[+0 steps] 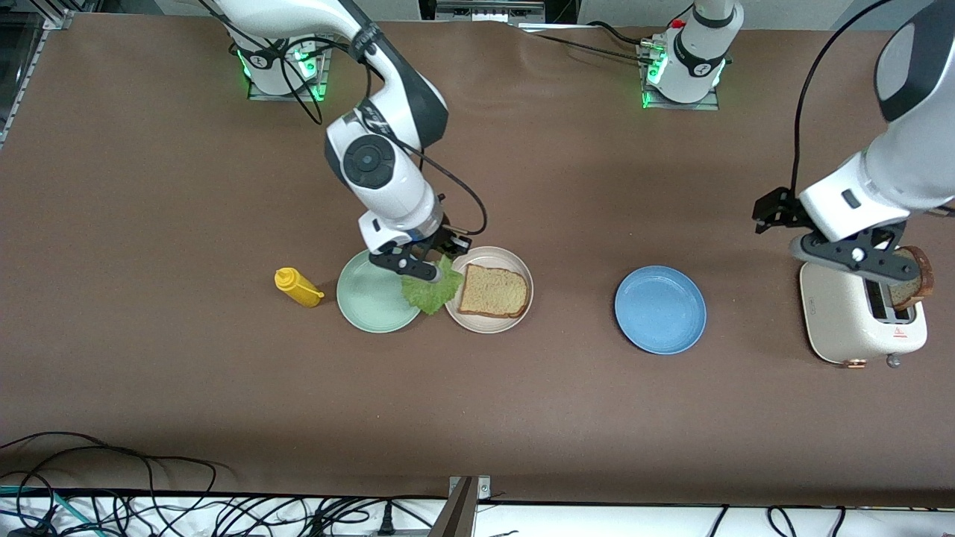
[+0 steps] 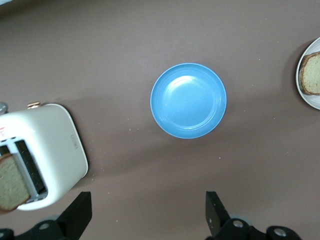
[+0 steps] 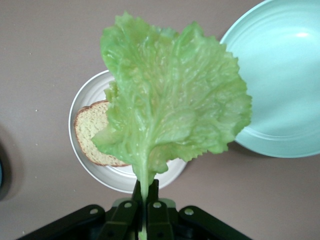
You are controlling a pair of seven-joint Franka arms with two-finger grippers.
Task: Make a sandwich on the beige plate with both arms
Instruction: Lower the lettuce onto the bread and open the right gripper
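Nearest the camera: beige plate (image 1: 489, 322) carrying one bread slice (image 1: 493, 291), mint plate (image 1: 373, 298) close by at its 9 o'clock, blue plate (image 1: 660, 309) well apart at 3 o'clock. Right tool (image 1: 431, 274) pinches the lettuce (image 1: 430, 292) by its stem, leaf hanging over the gap between mint and beige plates; it's light and floppy, so that stem is probably the only sound hold. Left tool (image 2: 145, 220) is spread over the toaster (image 1: 858, 317), whose second slice (image 1: 910, 280) is stiff but crumbly, so I'd take it by the crust.
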